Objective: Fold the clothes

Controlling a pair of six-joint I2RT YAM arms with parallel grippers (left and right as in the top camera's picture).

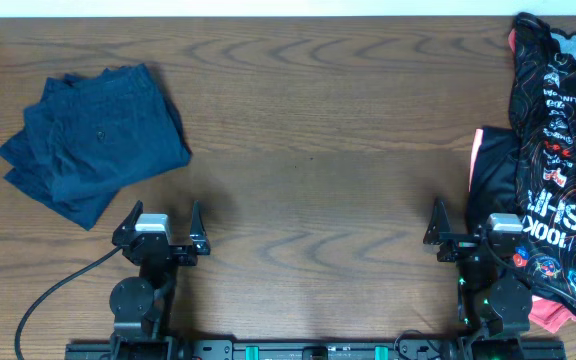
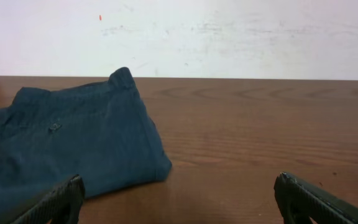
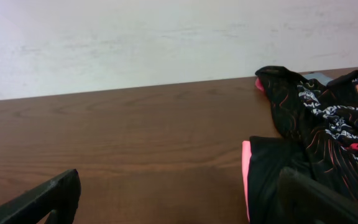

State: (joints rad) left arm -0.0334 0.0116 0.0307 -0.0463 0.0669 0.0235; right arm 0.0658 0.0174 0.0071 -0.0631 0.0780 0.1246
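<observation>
Both tools stand with their fingers wide apart and nothing between them. Left tool [image 1: 164,212] sits at the near left of the desk [image 1: 318,120], just near-right of a navy garment [image 1: 93,135]. That garment lies folded into a rough stack at the far left, its layers slightly fanned so the edges do not line up. From the left wrist view the navy garment [image 2: 67,143] fills the left half, one corner raised toward the pale wall, and both fingers [image 2: 55,202] hang clear of the cloth over bare wood.

Right tool [image 1: 473,215] sits at the near right, at the edge of a heap of clothes. Topmost in it is a black jersey [image 1: 558,150] with thin orange lines and white and red logos, crumpled and unfolded, running from the far right edge to the near one. Coral-pink fabric [image 1: 553,312] pokes out beneath it at the near right. In the right wrist view the black jersey [image 3: 328,124] shows a pink hem, and the right-hand finger [image 3: 316,199] stands in front of the black cloth; whether it touches cannot be told.
</observation>
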